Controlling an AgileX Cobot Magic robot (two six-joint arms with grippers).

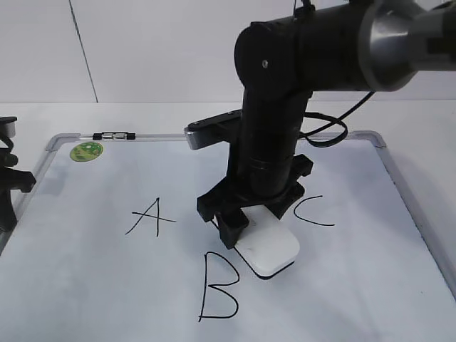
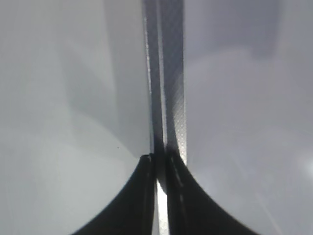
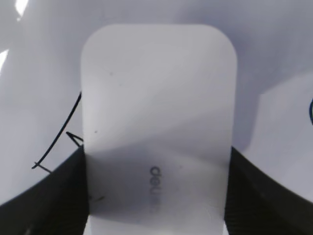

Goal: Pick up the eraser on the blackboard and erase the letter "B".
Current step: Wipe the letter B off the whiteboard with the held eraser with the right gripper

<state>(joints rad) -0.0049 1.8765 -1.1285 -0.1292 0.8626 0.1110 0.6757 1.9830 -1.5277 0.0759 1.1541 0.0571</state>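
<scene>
The white eraser (image 1: 271, 249) is low over or on the blackboard (image 1: 92, 271), just up and right of the letter "B" (image 1: 217, 288); I cannot tell if it touches. My right gripper (image 1: 256, 219) is shut on the eraser's two long sides. In the right wrist view the eraser (image 3: 156, 98) fills the middle between the black jaws (image 3: 156, 196), with grey lettering on top and a black marker stroke (image 3: 58, 142) at its left. My left gripper (image 2: 160, 161) is shut and empty over the board's silver frame (image 2: 168, 73), at the far left of the exterior view (image 1: 8, 189).
The letter "A" (image 1: 149, 217) is left of the eraser and the letter "C" (image 1: 313, 211) is right of it. A green sticker (image 1: 86, 150) and a small marker (image 1: 114, 135) lie at the board's back left edge. The right arm hides the board's middle back.
</scene>
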